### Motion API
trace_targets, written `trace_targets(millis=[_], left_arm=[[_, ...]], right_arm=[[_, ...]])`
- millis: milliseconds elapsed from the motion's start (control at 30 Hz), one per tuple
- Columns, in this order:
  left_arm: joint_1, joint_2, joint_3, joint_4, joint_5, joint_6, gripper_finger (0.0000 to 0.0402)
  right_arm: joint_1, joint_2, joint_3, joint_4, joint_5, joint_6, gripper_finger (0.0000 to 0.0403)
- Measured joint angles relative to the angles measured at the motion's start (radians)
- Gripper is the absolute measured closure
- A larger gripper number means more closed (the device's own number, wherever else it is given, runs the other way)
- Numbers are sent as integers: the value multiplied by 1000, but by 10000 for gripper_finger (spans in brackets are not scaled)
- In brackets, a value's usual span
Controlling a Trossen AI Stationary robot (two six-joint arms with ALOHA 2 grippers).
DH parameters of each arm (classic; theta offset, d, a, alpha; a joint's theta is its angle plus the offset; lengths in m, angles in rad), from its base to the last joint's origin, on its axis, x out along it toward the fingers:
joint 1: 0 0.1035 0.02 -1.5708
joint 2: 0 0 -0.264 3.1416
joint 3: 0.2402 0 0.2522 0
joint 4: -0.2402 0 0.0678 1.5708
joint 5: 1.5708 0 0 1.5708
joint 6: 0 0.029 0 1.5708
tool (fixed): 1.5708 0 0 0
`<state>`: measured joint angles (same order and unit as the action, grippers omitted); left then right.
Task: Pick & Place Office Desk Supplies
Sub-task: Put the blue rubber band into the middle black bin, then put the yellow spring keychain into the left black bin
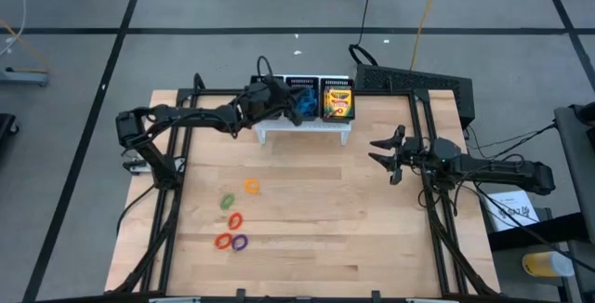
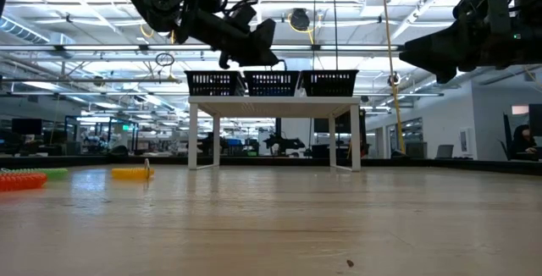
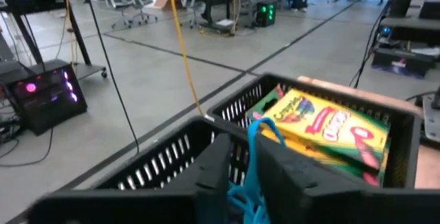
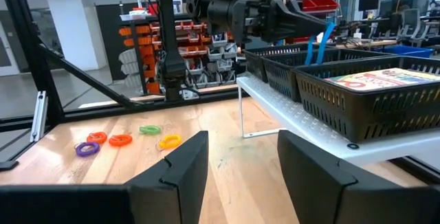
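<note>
Left gripper (image 1: 296, 104) over organiser (image 1: 307, 85) middle compartment, narrow gap, blue loops (image 3: 253, 183) hanging between fingers. Crayon boxes (image 1: 337, 100) in end compartment. Coloured loops (image 1: 234, 219) on bench (image 1: 307, 238). Right gripper (image 1: 383, 153) parted, empty, beside organiser.

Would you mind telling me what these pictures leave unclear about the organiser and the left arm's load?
- How many crayon boxes lie stacked: high view shows only the top one; basket mesh hides the rest in the left wrist view.
- Contents of the organiser's leftmost section: the left end effector covers it from above.
- Whether the blue loops are still pinched or already released: the fingers crop them at the left wrist picture's edge.
</note>
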<state>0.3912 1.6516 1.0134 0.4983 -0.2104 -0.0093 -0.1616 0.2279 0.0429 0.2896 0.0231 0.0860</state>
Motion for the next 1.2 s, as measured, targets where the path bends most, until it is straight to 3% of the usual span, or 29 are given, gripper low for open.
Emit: trace_targets(millis=[200,367,567,767,1033,1133,1200], left_arm=[[0,0,0,-22,-30,-19,237],[0,-27,-1,-66,-30,-16,184],[-17,-160,-2,-256,11,-9,158],[-87,-380,-2,-605,30,-27,155],[-242,-533,-2,-1202,29,-377,155],[-312,-532,-35,-1316,27,-531,156],[-353,-530,-85,-1305,27,-609,155]], right_arm=[[0,0,0,-1,1,0,239],[0,0,0,-5,1,4,239],[0,0,0,-11,2,8,239],[0,0,0,-11,3,8,239],[0,0,0,-11,6,19,239],[0,0,0,-11,14,19,239],[-1,0,0,-11,31,19,239]])
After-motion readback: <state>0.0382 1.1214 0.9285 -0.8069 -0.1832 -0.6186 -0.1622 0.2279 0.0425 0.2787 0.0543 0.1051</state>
